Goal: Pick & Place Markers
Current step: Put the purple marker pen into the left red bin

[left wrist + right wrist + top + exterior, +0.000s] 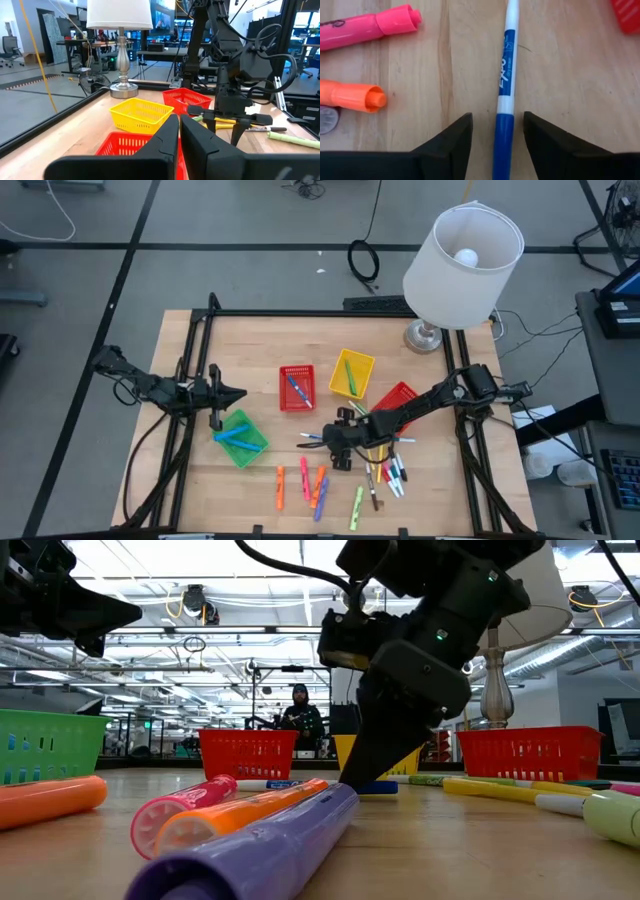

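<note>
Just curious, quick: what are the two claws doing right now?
Left gripper: shut, empty, over the table's left side.
Right gripper: open, straddling a blue marker, not gripping.

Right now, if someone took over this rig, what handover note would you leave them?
Right gripper: open, low over the table, straddling a blue-capped white marker, not yet gripped.
Left gripper: shut, empty, waiting above the green basket.
Done: blue markers in the green basket, one in the small red basket, a green one in the yellow basket.
Left: highlighters and pens loose along the table's front.
</note>
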Controlling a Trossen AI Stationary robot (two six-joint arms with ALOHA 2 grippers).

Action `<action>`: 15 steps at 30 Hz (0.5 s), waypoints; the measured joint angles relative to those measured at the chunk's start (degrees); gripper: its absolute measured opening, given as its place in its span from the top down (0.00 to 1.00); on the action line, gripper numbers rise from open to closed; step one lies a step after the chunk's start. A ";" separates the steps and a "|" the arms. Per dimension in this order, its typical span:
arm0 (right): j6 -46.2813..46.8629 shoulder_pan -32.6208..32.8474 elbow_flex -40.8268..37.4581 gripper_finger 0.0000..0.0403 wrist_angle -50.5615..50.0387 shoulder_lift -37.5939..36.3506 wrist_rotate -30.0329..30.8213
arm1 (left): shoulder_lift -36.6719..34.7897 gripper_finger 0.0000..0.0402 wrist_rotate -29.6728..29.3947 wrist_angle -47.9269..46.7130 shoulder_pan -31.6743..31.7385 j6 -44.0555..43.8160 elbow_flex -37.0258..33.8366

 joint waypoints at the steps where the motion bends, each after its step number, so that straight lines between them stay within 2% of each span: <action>1: 0.00 0.00 -0.42 0.61 0.86 -0.01 -0.01 | 0.00 0.94 0.00 0.00 0.01 0.00 -0.01; 6: 0.24 -0.06 -1.00 0.71 1.42 0.02 -0.01 | -0.01 0.94 -0.02 0.00 0.01 -0.03 -0.02; 13: 0.71 -0.22 -1.04 0.94 1.56 0.13 0.04 | 0.00 0.94 0.03 0.42 0.02 -0.28 -0.02; 15: 0.99 -0.43 -1.04 0.95 1.75 0.13 -0.06 | 0.00 0.94 0.03 0.44 0.02 -0.28 -0.02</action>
